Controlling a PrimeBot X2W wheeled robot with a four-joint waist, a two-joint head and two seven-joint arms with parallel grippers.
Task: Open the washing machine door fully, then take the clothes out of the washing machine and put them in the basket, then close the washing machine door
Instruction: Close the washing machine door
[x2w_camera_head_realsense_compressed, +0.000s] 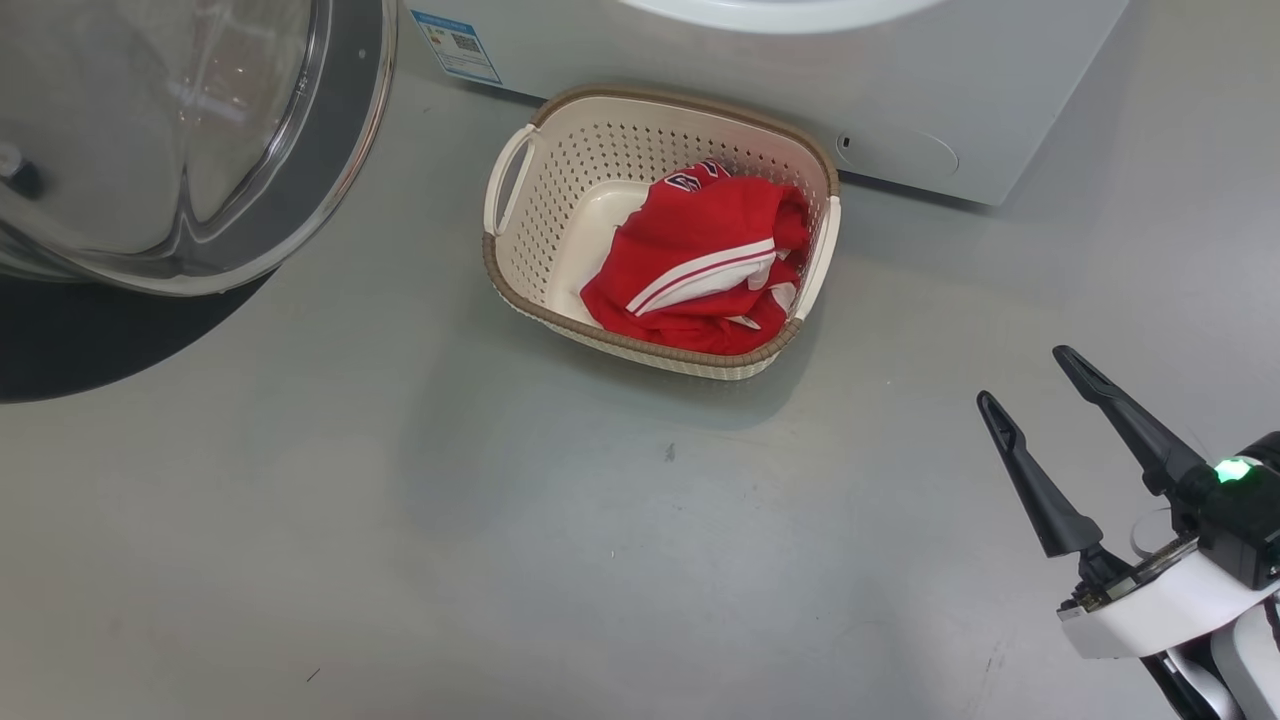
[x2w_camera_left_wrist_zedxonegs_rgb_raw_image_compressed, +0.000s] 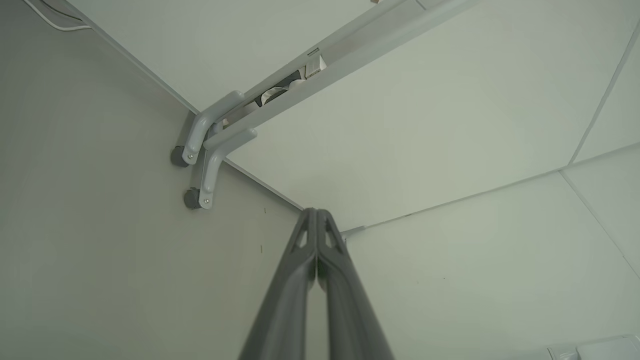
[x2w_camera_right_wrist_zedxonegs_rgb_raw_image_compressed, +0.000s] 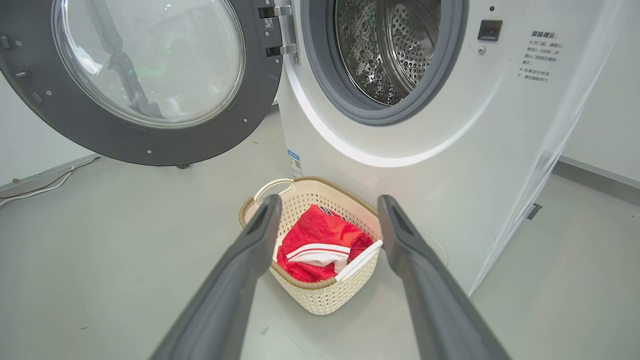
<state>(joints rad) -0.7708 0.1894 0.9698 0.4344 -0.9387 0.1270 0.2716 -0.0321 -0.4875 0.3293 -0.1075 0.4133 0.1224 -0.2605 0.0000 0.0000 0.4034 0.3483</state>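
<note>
The red clothes (x2w_camera_head_realsense_compressed: 705, 260) (x2w_camera_right_wrist_zedxonegs_rgb_raw_image_compressed: 320, 240) with white stripes lie bunched in the cream basket (x2w_camera_head_realsense_compressed: 560, 170) (x2w_camera_right_wrist_zedxonegs_rgb_raw_image_compressed: 325, 297), which stands on the floor right in front of the white washing machine (x2w_camera_head_realsense_compressed: 900, 90) (x2w_camera_right_wrist_zedxonegs_rgb_raw_image_compressed: 500, 140). The washing machine door (x2w_camera_head_realsense_compressed: 190, 140) (x2w_camera_right_wrist_zedxonegs_rgb_raw_image_compressed: 145, 75) is swung wide open to the left, and the steel drum (x2w_camera_right_wrist_zedxonegs_rgb_raw_image_compressed: 390, 45) behind the grey seal looks bare. My right gripper (x2w_camera_head_realsense_compressed: 1030, 375) (x2w_camera_right_wrist_zedxonegs_rgb_raw_image_compressed: 327, 207) is open with nothing between its fingers, hanging back from the basket and aimed at it. My left gripper (x2w_camera_left_wrist_zedxonegs_rgb_raw_image_compressed: 316, 214) is shut on nothing, pointing at a pale wall corner.
Grey floor spreads between me and the basket. A cable (x2w_camera_right_wrist_zedxonegs_rgb_raw_image_compressed: 45, 187) runs along the wall base at the left of the right wrist view. Grey wheeled frame legs (x2w_camera_left_wrist_zedxonegs_rgb_raw_image_compressed: 205, 150) stand against the wall in the left wrist view.
</note>
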